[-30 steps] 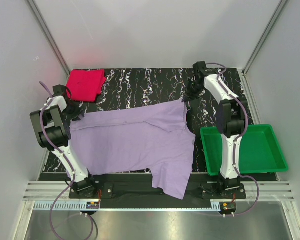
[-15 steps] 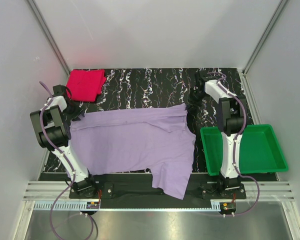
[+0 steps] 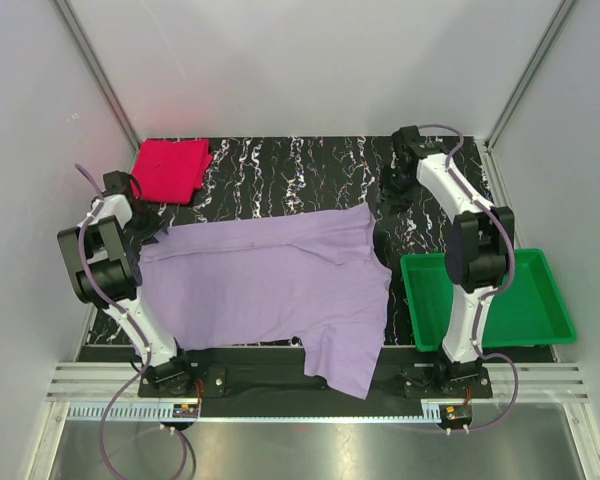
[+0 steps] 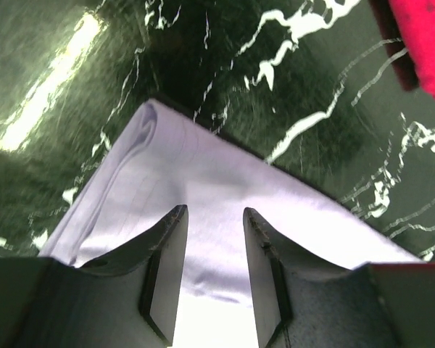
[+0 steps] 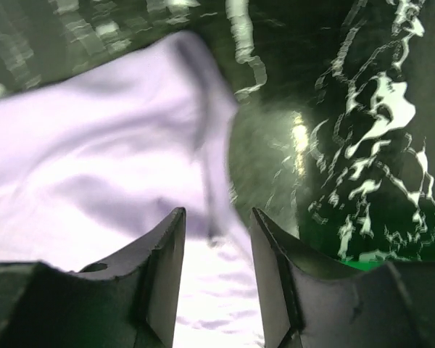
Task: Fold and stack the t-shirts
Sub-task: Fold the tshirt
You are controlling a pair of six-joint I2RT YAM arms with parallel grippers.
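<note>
Top external: lavender t-shirt [image 3: 270, 275] spread flat for folding; left gripper [image 4: 214, 212] at nine o'clock, right gripper [image 5: 216, 213] at two, jaws apart over corners.

You have 2 shirts of soft, matt cloth: the lavender t-shirt [image 3: 270, 280] lies lightly creased, the pink-red t-shirt [image 3: 170, 168] looks smoother. Your table [image 3: 280, 165] is black with white veins like marble, glossy enough to mirror the lamps. The green tray [image 3: 535, 305] looks like smooth plastic. The left gripper [image 4: 214, 212] has dark, matt, hard fingers [image 4: 167, 254].
</note>
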